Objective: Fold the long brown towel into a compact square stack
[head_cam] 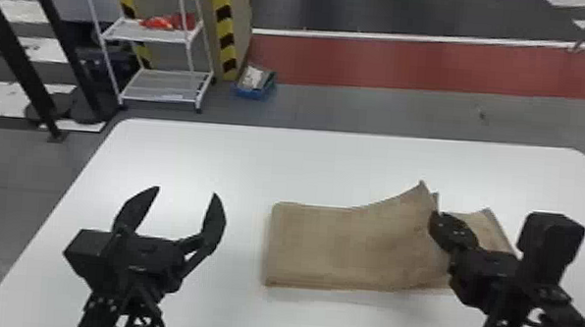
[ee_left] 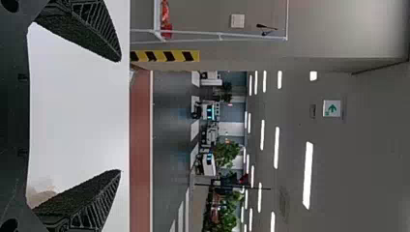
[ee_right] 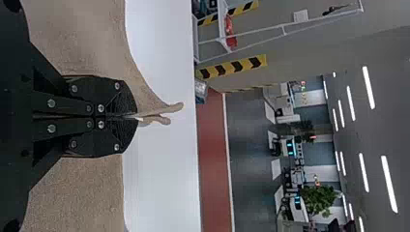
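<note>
Your brown towel (head_cam: 340, 245) lies folded on the bench (head_cam: 237, 159), right of the middle, with part of it rising toward your right gripper (head_cam: 435, 223). That gripper is clamped on the towel, its fingers together, and a bit of cloth sticks out past the tips in the right wrist view. Your left gripper (head_cam: 186, 192) has its fingers spread, between the towel and the bench's left edge, touching neither.
</note>
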